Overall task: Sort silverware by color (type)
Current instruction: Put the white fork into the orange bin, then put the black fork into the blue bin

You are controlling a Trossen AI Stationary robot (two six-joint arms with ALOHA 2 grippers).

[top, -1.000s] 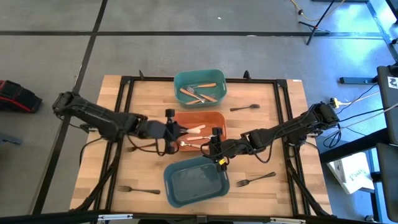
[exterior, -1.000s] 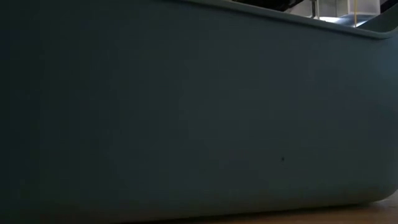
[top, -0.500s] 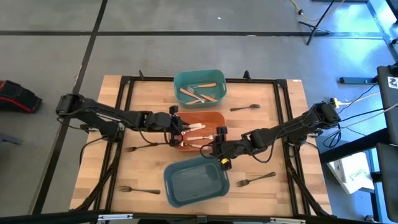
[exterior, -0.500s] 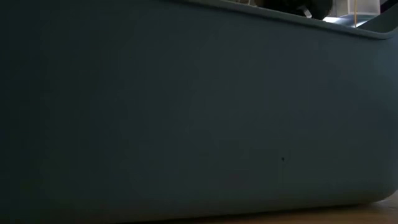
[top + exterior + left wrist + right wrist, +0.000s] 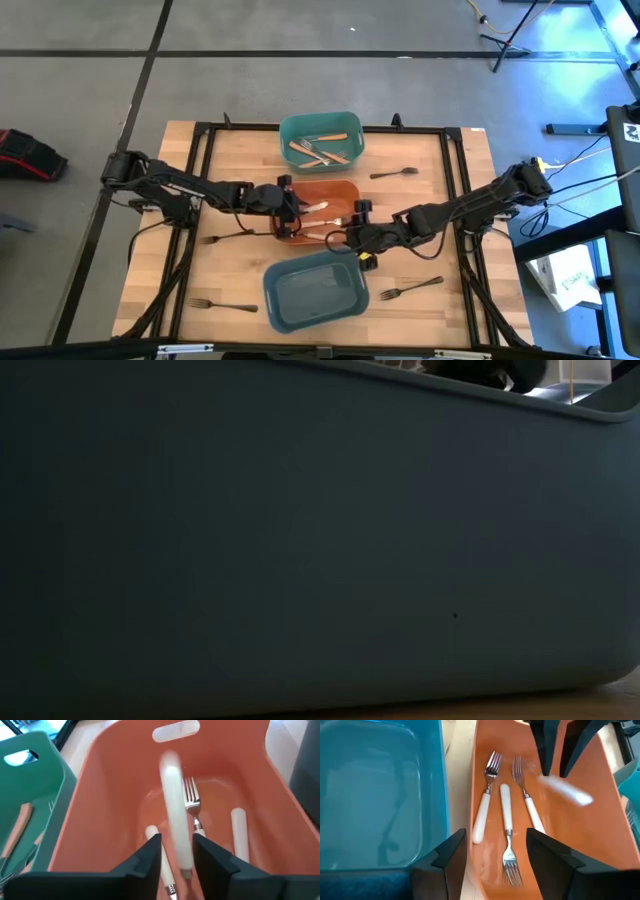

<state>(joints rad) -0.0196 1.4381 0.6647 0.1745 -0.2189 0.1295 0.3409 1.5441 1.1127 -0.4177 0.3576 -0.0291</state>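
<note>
Dropping a cream fork over the orange bin

Looking down from above, the wooden table (image 5: 160,190) carries three bins in a line: a teal bin (image 5: 321,139) at the far side with brown-handled forks (image 5: 318,152) inside, an orange bin (image 5: 345,192) in the middle, and a blue-grey bin (image 5: 315,291) nearest. The left gripper (image 5: 291,207) sits over the orange bin's left edge; the right gripper (image 5: 350,238) is at that bin's near right corner. Dark metal forks lie loose on the table at the far right (image 5: 393,173), near right (image 5: 409,288), near left (image 5: 222,304) and left (image 5: 222,238).

From table height, the blue-grey bin's wall (image 5: 300,540) fills nearly everything.

At the left wrist, the fingers (image 5: 145,857) stand apart, released, with a blurred cream-handled fork (image 5: 176,815) between and beyond them above the orange bin's floor.

At the right wrist, its fingers (image 5: 449,852) are spread and hold nothing; three cream forks (image 5: 506,815) lie in the orange bin.
</note>
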